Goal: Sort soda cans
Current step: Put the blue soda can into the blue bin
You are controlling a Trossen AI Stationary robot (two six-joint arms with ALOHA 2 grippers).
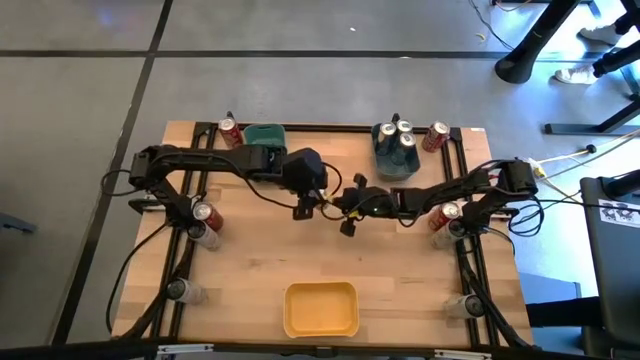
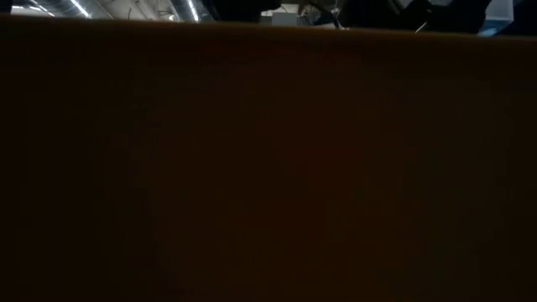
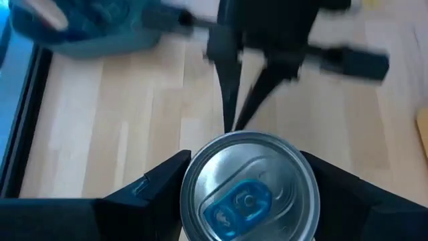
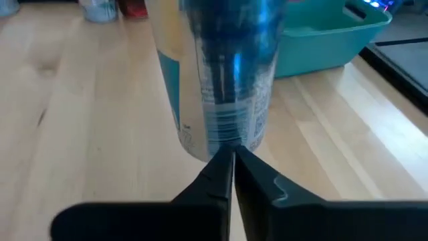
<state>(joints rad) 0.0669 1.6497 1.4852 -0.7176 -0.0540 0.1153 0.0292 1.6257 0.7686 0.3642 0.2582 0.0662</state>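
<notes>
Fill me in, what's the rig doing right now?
Sorting soda cans. The left gripper holds a silver-topped can between its fingers above mid-table. The right gripper is shut and empty, its tips pointing at that can. Three cans sit in the grey bin at the back; the teal bin and yellow bin look empty. Other cans stand along the table edges.

High view: overhead, straight down, far, whole table [image 1: 250, 260] in frame. Low view: table height, lens blocked by dark surface, only ceiling strip visible. Left wrist view: very near, down onto silver can [image 3: 249, 186] top. Right wrist view: close, level; shares same can [image 4: 217, 73] and table.
</notes>
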